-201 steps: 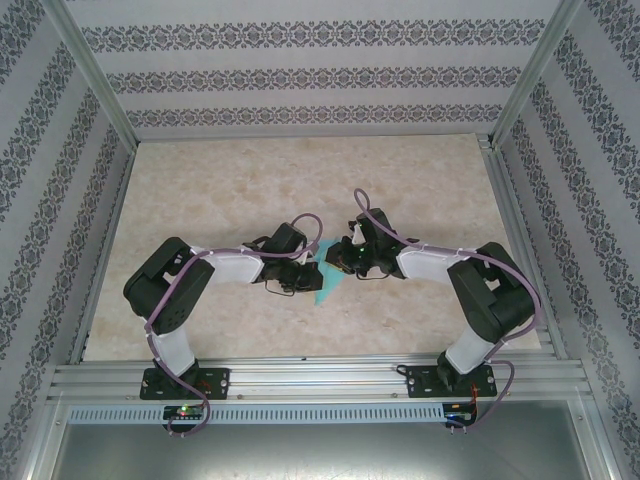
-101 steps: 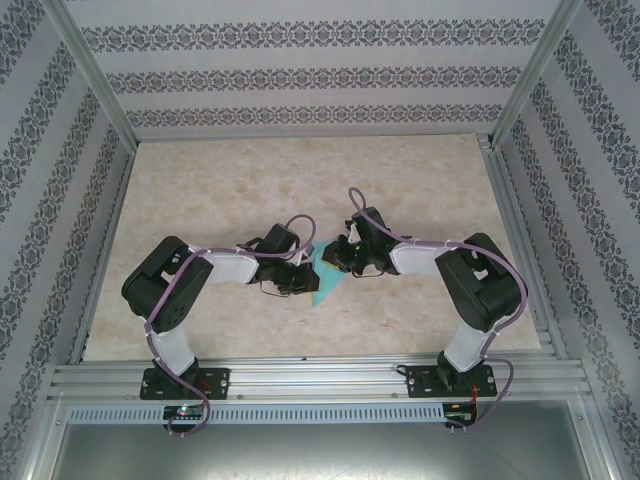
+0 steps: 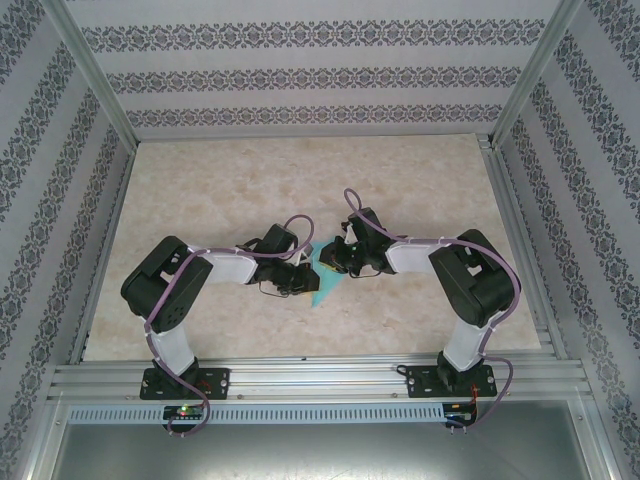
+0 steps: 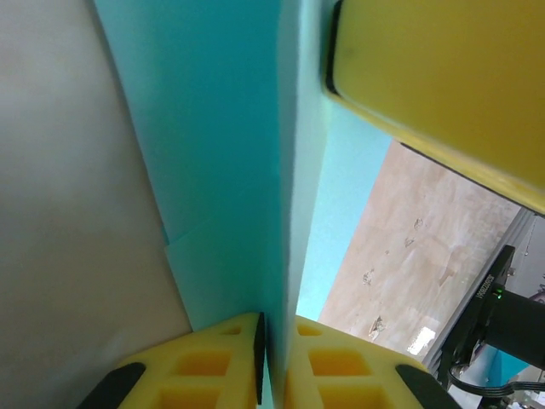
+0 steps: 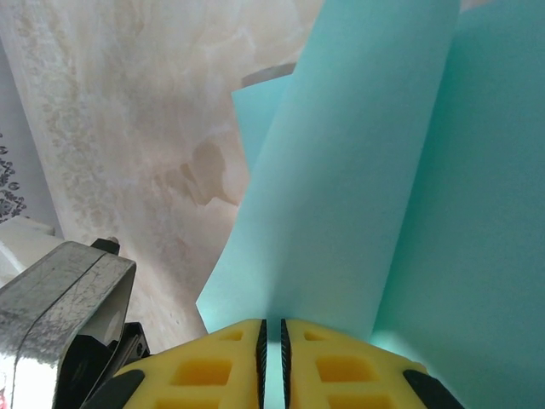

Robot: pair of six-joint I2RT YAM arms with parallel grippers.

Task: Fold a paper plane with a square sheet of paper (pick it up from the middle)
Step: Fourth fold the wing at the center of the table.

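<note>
Patterned wallpaper walls (image 3: 320, 75), beige marbled table (image 3: 220, 180)

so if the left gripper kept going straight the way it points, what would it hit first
The left gripper is shut on the paper, so it would push into that first; what it would hit past that can't be told, as depth is unclear.

A beige marbled worktop (image 3: 220, 190) fills the floor of a booth. Walls with bands of dark floral pattern close it in at the back (image 3: 320, 75), the left (image 3: 40, 200) and the right (image 3: 600, 200). Slanted metal posts (image 3: 95, 75) rise from its far corners. A ribbed aluminium rail (image 3: 320, 378) runs along the worktop's near edge, with a perforated strip (image 3: 320, 412) just below.
</note>
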